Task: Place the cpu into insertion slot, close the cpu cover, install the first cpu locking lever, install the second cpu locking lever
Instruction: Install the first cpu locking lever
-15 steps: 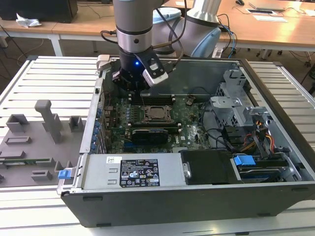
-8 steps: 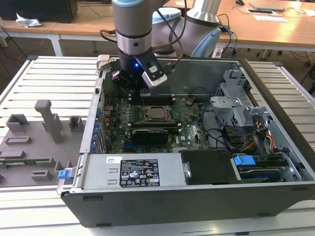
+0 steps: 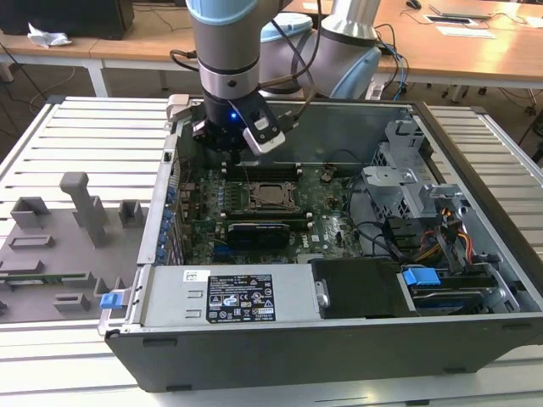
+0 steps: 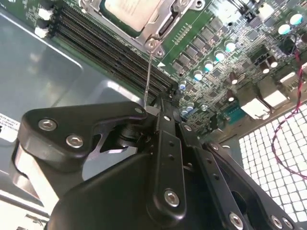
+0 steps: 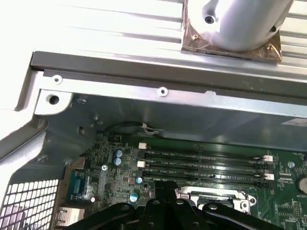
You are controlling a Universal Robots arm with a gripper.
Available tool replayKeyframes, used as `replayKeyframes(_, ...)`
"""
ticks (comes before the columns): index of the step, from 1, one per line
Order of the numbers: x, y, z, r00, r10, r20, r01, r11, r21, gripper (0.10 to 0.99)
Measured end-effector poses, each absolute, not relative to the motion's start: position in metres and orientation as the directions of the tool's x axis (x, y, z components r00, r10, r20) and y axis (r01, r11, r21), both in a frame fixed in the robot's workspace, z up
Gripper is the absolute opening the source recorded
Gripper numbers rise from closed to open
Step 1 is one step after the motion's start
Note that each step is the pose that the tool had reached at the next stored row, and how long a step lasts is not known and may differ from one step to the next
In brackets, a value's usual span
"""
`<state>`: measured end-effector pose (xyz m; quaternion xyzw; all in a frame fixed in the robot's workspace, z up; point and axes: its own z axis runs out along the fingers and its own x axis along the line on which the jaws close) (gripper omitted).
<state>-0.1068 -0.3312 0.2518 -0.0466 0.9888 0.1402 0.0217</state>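
Second wrist view: lever beside the shut fingers, cover down

Seated in the insertion slot [image 3: 251, 199], the cpu [image 4: 128, 9] lies under the cpu cover [image 4: 156, 24], which looks closed. The gripper [image 4: 147, 113] has its fingers pinched together beside a thin wire locking lever [image 4: 148, 72], which stands up from the socket's corner. Placing and covering seem done. The upright lever is not yet latched, and the other lever's state cannot be told.

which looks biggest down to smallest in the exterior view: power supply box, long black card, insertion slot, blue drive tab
1. power supply box
2 and 3. long black card and insertion slot: the card is longer and the slot squarer, so they are too alike to rank
4. blue drive tab
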Motion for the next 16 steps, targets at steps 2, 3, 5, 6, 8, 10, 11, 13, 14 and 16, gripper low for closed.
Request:
replayKeyframes(2,-0.103,-0.331,0.251,-0.995,-0.086,-0.054,-0.098,0.956,0.275,0.106)
replayKeyframes(3,-0.099,-0.331,0.251,-0.995,-0.086,-0.053,-0.098,0.956,0.275,0.106)
replayKeyframes(5,-0.090,-0.331,0.250,-0.995,-0.086,-0.050,-0.096,0.956,0.276,0.106)
replayKeyframes(6,-0.081,-0.331,0.249,-0.995,-0.086,-0.046,-0.096,0.956,0.276,0.106)
replayKeyframes(8,-0.069,-0.331,0.248,-0.995,-0.086,-0.043,-0.095,0.956,0.276,0.106)
replayKeyframes(10,-0.060,-0.331,0.248,-0.995,-0.086,-0.040,-0.094,0.956,0.276,0.106)
replayKeyframes(11,-0.050,-0.331,0.247,-0.996,-0.086,-0.037,-0.093,0.957,0.276,0.106)
replayKeyframes(13,-0.037,-0.331,0.246,-0.996,-0.086,-0.034,-0.092,0.957,0.275,0.106)
replayKeyframes(14,-0.035,-0.331,0.246,-0.996,-0.086,-0.034,-0.092,0.957,0.274,0.106)
replayKeyframes(16,-0.034,-0.331,0.246,-0.996,-0.086,-0.034,-0.092,0.957,0.274,0.106)
